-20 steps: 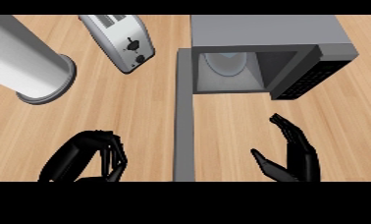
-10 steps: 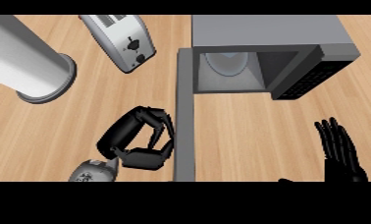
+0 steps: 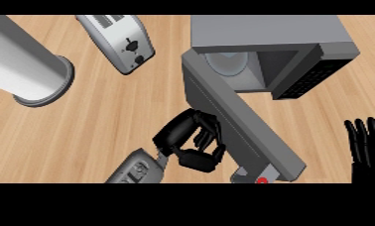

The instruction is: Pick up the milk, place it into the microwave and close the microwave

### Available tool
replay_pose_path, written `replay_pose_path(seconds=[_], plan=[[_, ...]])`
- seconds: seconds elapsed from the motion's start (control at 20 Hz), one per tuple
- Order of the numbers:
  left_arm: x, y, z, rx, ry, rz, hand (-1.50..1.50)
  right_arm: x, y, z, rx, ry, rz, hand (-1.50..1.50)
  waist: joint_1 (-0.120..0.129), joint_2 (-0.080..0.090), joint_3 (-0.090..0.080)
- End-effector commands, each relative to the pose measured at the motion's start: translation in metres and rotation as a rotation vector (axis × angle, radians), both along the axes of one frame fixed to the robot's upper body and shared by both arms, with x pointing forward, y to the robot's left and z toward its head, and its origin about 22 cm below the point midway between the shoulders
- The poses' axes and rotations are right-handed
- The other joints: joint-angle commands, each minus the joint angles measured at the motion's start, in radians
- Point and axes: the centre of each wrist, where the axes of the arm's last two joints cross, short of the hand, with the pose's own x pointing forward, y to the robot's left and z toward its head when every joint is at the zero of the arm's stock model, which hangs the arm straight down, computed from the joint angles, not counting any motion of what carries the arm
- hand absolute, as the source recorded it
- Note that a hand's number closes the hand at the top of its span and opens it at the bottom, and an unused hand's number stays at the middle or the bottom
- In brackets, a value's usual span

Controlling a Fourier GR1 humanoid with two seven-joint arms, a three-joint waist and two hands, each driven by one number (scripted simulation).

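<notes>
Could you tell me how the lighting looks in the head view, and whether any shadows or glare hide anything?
Head view: lighting is even and soft, with no glare on the wooden counter; the microwave cavity is shaded but its pale turntable plate shows; the microwave door casts little shadow; the black left hand is dark, hiding finger detail; the right hand is cut by the right edge.

toaster (image 3: 121,43) left of microwave (image 3: 278,46), cylinder (image 3: 29,71) far left

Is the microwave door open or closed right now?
Partly open. The microwave door stands angled out from the front, and you can see inside. The left hand is against the door.
</notes>
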Motion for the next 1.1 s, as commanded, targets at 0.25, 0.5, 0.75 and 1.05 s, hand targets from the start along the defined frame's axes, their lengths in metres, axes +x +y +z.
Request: replay_pose_path(seconds=[0.25,0.5,0.75,1.05], plan=[[0.002,-0.057,-0.014,0.15,0.111,-0.062,1.5,0.016,-0.003,0.028,0.007,-0.042,0.147,-1.5,-0.055,0.015,0.0],[0.001,-0.066,-0.006,0.02,0.106,-0.026,-1.5,0.025,0.009,0.062,-0.007,-0.079,0.252,-1.5,-0.097,0.022,-0.003],[0.02,-0.07,0.015,-0.125,0.07,-0.001,1.5,0.029,0.016,0.08,0.006,-0.137,0.332,-1.5,-0.156,0.039,-0.006],[0.038,-0.079,0.039,-0.172,0.039,0.042,1.5,0.029,0.016,0.094,-0.025,-0.151,0.418,-1.5,-0.22,0.046,-0.003]])
